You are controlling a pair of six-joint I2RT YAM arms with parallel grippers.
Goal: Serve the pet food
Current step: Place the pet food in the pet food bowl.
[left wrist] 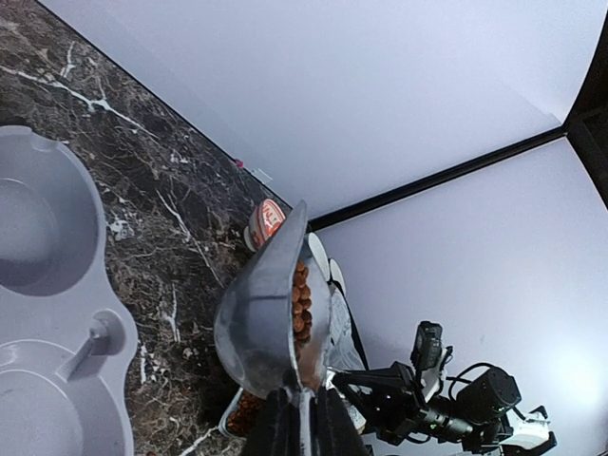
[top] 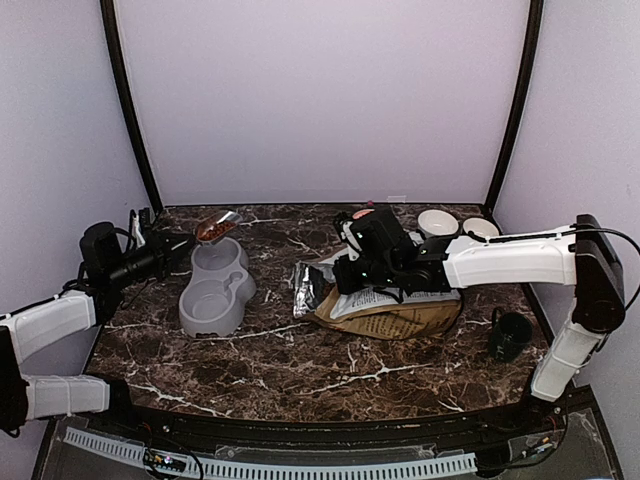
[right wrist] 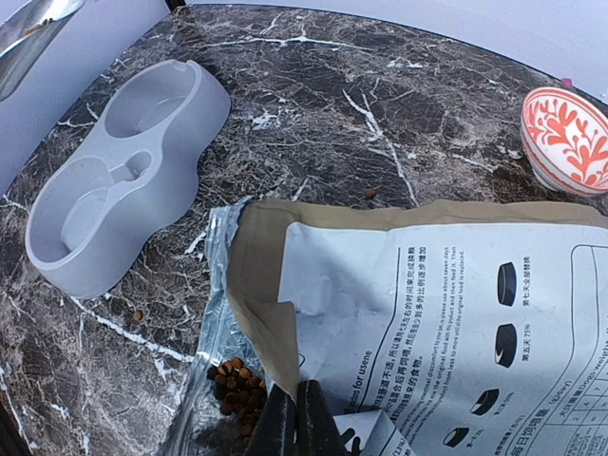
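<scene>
Over on the left, my left gripper point(left wrist: 302, 420) had its jaws clamped on the handle of a metal scoop point(left wrist: 271, 323). The pet food point(left wrist: 300, 302) sat heaped in it, raised near the far end of the grey double bowl point(top: 200, 322). Both wells looked bare (not one pellet in either, as far as I could see), so I judged the scooping done and the pour not yet made. Further right, the dog-food bag point(right wrist: 427, 313) lay on its side. My right gripper point(right wrist: 296, 423) had its jaws pressed together at the bag's mouth; whether they caught a fold I could not tell.
</scene>
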